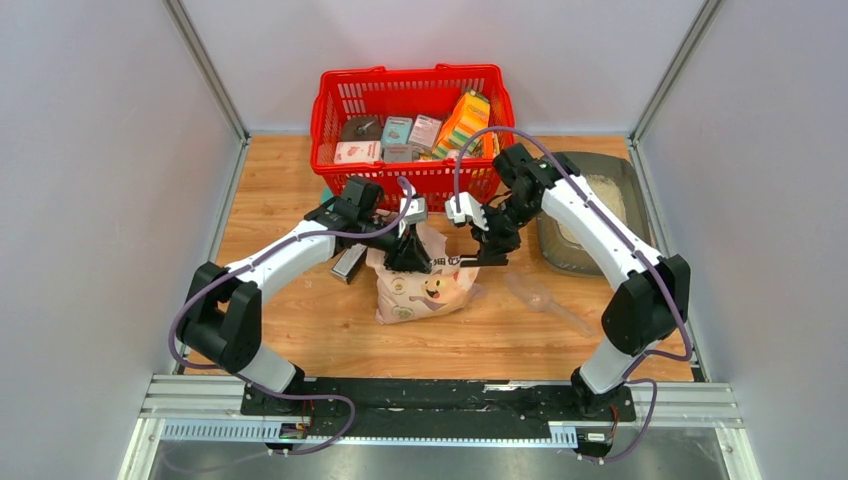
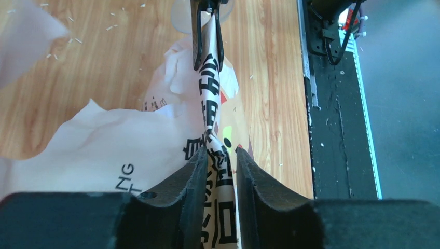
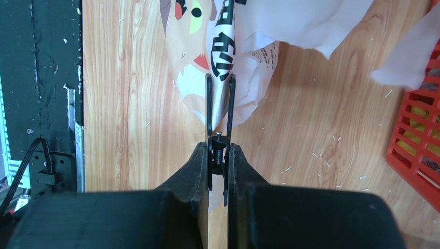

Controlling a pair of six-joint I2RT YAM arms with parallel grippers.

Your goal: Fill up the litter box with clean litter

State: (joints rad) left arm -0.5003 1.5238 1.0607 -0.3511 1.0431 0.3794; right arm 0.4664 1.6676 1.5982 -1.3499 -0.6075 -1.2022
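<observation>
The litter box (image 1: 556, 258) lies on the wooden surface (image 1: 300, 330) at the far right, just beside the red mesh shopping basket (image 1: 330, 125). The right arm reaches across its near side. The clean litter (image 1: 603, 195) shows as a pale patch inside the box. Between the two arms, near the middle of the surface, stands the pinkish-cream bag (image 1: 425, 290) printed with a cartoon cat. The left fingers (image 1: 410, 255) and the right fingers (image 1: 492, 258) meet its top from either side. A clear plastic scoop (image 1: 545, 298) lies on the wood between the bag and the litter box. The basket behind holds several boxed goods.

In the left wrist view, the left fingers stand parted on either side of the bag's folded, printed top edge. One finger is against it and a sliver of gap shows at the other, so they are loose, not clamped. Farther along the same edge a black clip (image 2: 207, 36) pinches the fold. Stray pale grains (image 2: 57, 28) dot the wood.

In the right wrist view, the right fingers are clenched on the clip's near end. The clip's two thin arms run forward and clasp the bag's narrow edge. A corner of the red basket shows at the right.
</observation>
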